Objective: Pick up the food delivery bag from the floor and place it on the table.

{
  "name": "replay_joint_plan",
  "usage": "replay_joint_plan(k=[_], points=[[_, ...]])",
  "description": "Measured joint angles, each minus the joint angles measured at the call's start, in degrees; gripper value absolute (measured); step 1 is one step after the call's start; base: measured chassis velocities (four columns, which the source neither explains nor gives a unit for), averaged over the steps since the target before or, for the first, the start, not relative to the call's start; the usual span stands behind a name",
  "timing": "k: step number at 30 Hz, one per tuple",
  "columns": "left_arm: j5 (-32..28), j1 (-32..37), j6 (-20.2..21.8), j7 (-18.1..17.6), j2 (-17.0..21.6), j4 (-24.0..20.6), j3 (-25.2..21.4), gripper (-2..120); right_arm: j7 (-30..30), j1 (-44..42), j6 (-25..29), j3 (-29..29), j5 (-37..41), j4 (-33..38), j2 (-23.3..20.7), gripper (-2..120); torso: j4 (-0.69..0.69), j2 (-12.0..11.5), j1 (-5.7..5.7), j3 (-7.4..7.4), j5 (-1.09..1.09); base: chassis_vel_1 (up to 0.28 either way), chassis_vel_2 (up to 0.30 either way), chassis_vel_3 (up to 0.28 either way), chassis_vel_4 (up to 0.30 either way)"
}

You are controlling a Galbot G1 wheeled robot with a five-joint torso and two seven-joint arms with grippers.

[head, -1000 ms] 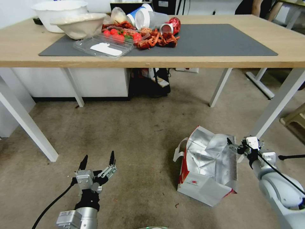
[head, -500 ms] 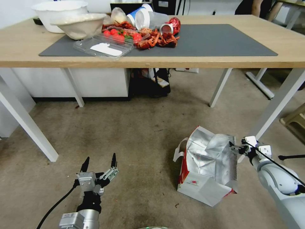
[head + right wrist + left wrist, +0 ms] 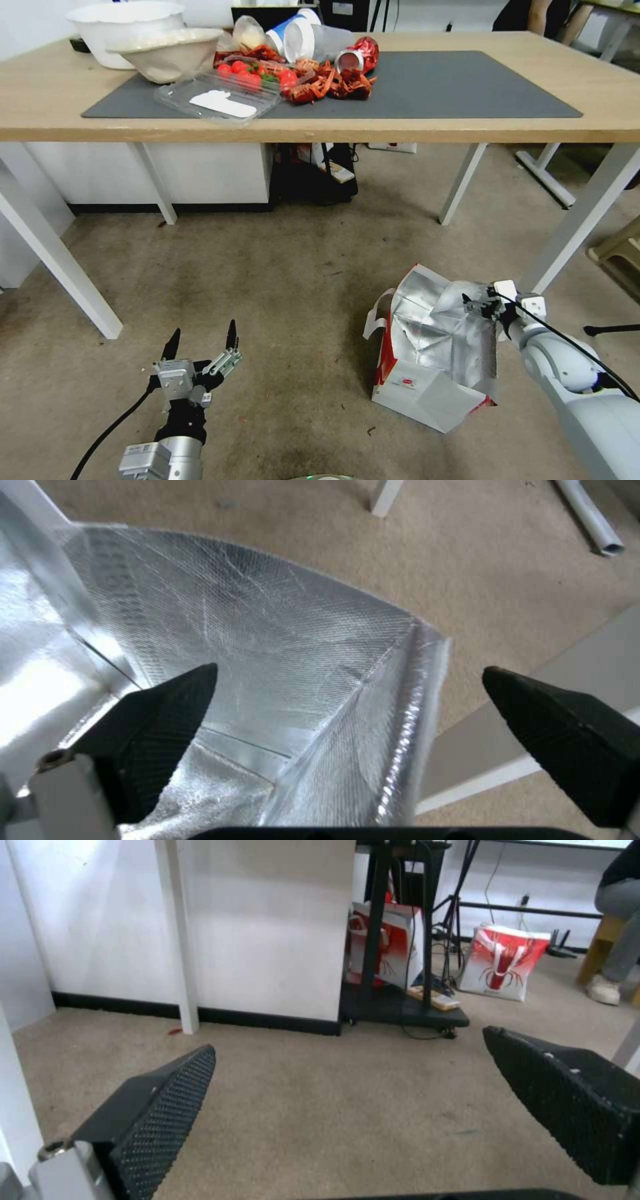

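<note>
Mottled brownish floor (image 3: 280, 280) fills the middle of my head view, with wide bare room between the white table legs. Across the top of the frame runs the table (image 3: 40, 100), its grey mat (image 3: 467, 87) bare on the right half while bowls, cups and red food crowd the upper left. At lower right the bag (image 3: 433, 347) stands on the floor, mouth up and foil lining showing, just beside the table's right leg (image 3: 587, 213).

My right gripper (image 3: 477, 307) is at the bag's right rim, jaws spread apart and gripping nothing. In the right wrist view the foil wall's upper edge (image 3: 427, 645) runs between the two fingertips (image 3: 180, 700), one inside the bag, the other outside over carpet.

My left gripper (image 3: 200, 339) sits at lower left, well above the floor, fingers spread and empty, well apart from the bag. Its wrist view looks along bare carpet toward a white panel (image 3: 267, 930) and a dark cart (image 3: 400, 1010).
</note>
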Motion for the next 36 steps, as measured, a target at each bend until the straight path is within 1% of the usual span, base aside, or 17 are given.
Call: replay_joint_plan(k=[2,5,6,8,9,11,13,18,19,22,24,26,27,29,31,32,36], points=[[-0.05,-0.06,0.02,-0.02,0.00,0.05,-0.18,100,0.01,0.70,-0.33,-0.60,-0.01,-0.45,0.04,96,0.00,0.00,0.00,0.00,0.00,0.000,0.000,0.000,0.000],[-0.37,-0.34,0.07,-0.03,0.00,0.32,-0.81,100,0.57,3.61,-2.87,-3.20,-1.85,-2.30,0.55,81,0.00,0.01,0.00,0.00,0.00,0.000,0.000,0.000,0.000],[-0.37,-0.34,0.07,-0.03,0.00,0.32,-0.81,100,0.57,3.61,-2.87,-3.20,-1.85,-2.30,0.55,81,0.00,0.01,0.00,0.00,0.00,0.000,0.000,0.000,0.000],[-0.45,-0.50,0.07,-0.03,0.00,0.44,-1.15,100,1.92,5.23,-4.69,-4.73,-2.29,-3.37,1.10,71,0.00,0.02,0.00,0.00,0.00,0.000,0.000,0.000,0.000],[-0.45,-0.50,0.07,-0.03,0.00,0.44,-1.15,100,1.92,5.23,-4.69,-4.73,-2.29,-3.37,1.10,71,0.00,0.02,0.00,0.00,0.00,0.000,0.000,0.000,0.000],[-0.47,-0.83,0.06,0.00,0.00,0.62,-1.31,100,3.22,6.19,-6.21,-5.58,-1.47,-3.98,1.46,61,0.00,0.02,0.00,0.00,0.00,0.000,0.000,0.000,0.000],[-0.47,-0.89,0.06,0.02,0.00,0.64,-1.31,100,3.72,6.26,-6.94,-5.72,-1.28,-4.07,1.54,57,0.00,0.02,0.00,0.00,0.00,0.000,0.000,0.000,0.000],[-0.45,-1.05,0.05,0.00,0.00,0.68,-1.19,100,4.15,5.80,-7.36,-5.59,-1.12,-4.18,1.65,36,0.00,0.03,0.00,0.00,0.00,0.000,0.000,0.000,0.000],[-0.45,-1.05,0.05,0.00,0.00,0.68,-1.19,100,4.15,5.80,-7.36,-5.59,-1.12,-4.18,1.65,36,0.00,0.03,0.00,0.00,0.00,0.000,0.000,0.000,0.000],[-0.51,-1.08,-0.06,-0.10,0.00,0.64,-1.18,100,4.32,5.44,-7.36,-5.45,-0.80,-4.07,1.58,21,0.00,0.03,0.00,0.00,0.00,0.000,0.000,0.000,0.000],[-0.53,-1.08,-0.06,-0.12,0.00,0.63,-1.18,100,4.33,5.43,-7.36,-5.45,-0.76,-4.03,1.56,18,0.00,0.03,0.00,-0.01,0.00,0.000,0.000,0.000,0.000],[-0.72,-1.07,-0.09,-0.21,0.00,0.57,-1.20,100,4.28,5.40,-7.24,-5.45,-0.72,-3.92,1.48,7,0.00,0.03,0.00,-0.01,0.00,0.000,0.000,0.000,0.000],[-0.72,-1.07,-0.09,-0.21,0.00,0.57,-1.20,100,4.28,5.40,-7.24,-5.45,-0.72,-3.92,1.48,7,0.00,0.03,0.00,-0.01,0.00,0.000,0.000,0.000,0.000],[-0.98,-1.07,-0.09,-0.25,0.00,0.53,-1.24,100,2.73,5.20,-5.01,-5.40,-1.49,-4.03,1.43,0,0.00,0.03,0.00,0.00,0.00,0.000,0.000,0.000,0.000],[-1.32,-1.10,-0.10,-0.28,0.00,0.42,-1.28,100,-0.06,4.59,-1.37,-4.89,-1.50,-4.04,1.22,0,0.00,0.03,0.00,0.00,0.01,0.000,0.000,0.000,0.000],[-1.32,-1.10,-0.10,-0.28,0.00,0.42,-1.28,100,-0.06,4.59,-1.37,-4.89,-1.50,-4.04,1.22,0,0.00,0.03,0.00,0.00,0.01,0.000,0.000,0.000,0.000],[-1.99,-1.26,-0.13,-0.04,0.00,0.03,-1.84,100,-7.18,2.62,6.16,-3.30,-1.45,-2.95,0.32,0,0.00,0.03,0.00,-0.01,0.01,0.000,0.000,0.000,0.000]])
